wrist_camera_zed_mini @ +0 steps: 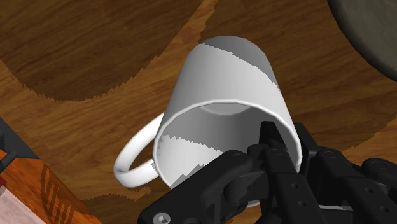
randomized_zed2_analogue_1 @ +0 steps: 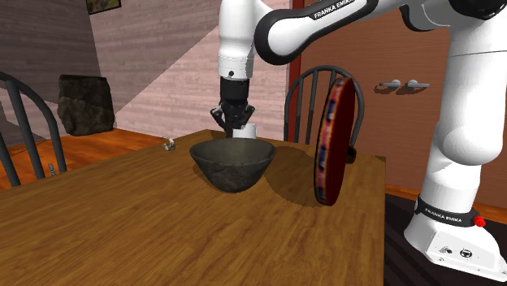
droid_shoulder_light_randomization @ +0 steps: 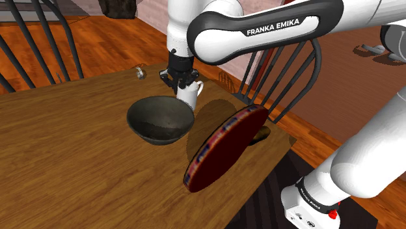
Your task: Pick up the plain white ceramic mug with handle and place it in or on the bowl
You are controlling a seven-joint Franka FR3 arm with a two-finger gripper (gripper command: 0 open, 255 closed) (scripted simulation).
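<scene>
We've got the gripper (droid_shoulder_light_randomization: 184, 80) clamped on the rim of the white mug (droid_shoulder_light_randomization: 189, 95), one finger inside the cup and one outside going by the wrist view. The mug is just past the dark bowl (droid_shoulder_light_randomization: 161, 120) over the wooden table (droid_shoulder_light_randomization: 71, 162), handle pointing away from the bowl. We can't tell if it's touching the tabletop.

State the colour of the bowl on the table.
The deep round bowl is dark grey; clearest in the shoulder view.

Arm (droid_shoulder_light_randomization: 260, 26) arched over, wrist vertical, end effector (droid_shoulder_light_randomization: 183, 82) pointing down, fingers (wrist_camera_zed_mini: 272, 149) pinched on mug (droid_shoulder_light_randomization: 189, 97) rim.
</scene>
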